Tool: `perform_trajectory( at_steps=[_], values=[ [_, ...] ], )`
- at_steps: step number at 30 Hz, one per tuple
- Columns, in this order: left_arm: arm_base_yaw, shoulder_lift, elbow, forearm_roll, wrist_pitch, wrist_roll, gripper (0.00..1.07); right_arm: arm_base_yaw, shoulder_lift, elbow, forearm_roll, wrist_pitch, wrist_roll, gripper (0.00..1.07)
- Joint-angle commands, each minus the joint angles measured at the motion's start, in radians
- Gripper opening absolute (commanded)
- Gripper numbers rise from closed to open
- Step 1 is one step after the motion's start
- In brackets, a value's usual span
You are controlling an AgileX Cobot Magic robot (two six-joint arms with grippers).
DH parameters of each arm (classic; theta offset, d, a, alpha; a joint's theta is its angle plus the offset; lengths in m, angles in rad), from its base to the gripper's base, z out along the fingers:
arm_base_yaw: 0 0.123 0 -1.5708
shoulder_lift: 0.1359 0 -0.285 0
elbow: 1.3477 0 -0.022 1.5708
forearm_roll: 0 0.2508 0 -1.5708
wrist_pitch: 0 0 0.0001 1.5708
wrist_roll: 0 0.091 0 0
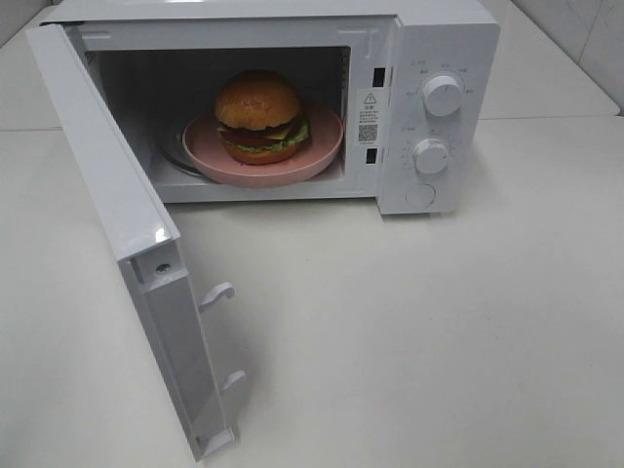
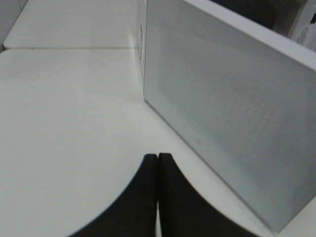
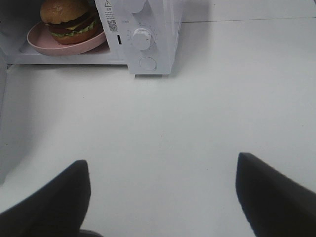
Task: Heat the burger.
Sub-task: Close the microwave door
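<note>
Burger [image 1: 258,115] on plate [image 1: 327,151] in microwave [image 1: 458,39]: likely soft, light, stacked (layers may slide); grip plate rim instead. Left gripper [image 2: 157,160] together, right gripper [image 3: 162,165] apart.

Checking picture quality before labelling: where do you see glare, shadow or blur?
Exterior high: sharp, with the burger in a dim microwave cavity and a glint on the door edge. Left wrist: soft overall, left gripper a blurred dark shape. Right wrist: right gripper blurred, burger clear.

Left end effector [image 2: 157,159], right end effector [image 3: 163,162] — matte black, tapered
</note>
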Motion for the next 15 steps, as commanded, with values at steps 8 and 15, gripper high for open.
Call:
perform_trajectory(
  at_steps=[8, 15],
  values=[
    [0.004, 0.140, 0.039, -0.082, -0.254, 0.185, 0.00, -0.002, -0.019, 0.003, -0.005, -0.001, -0.008, 0.75],
    [0.004, 0.415, 0.049, -0.275, -0.380, 0.422, 0.00, -0.002, -0.019, 0.003, -0.005, -0.001, -0.008, 0.75]
  ],
)
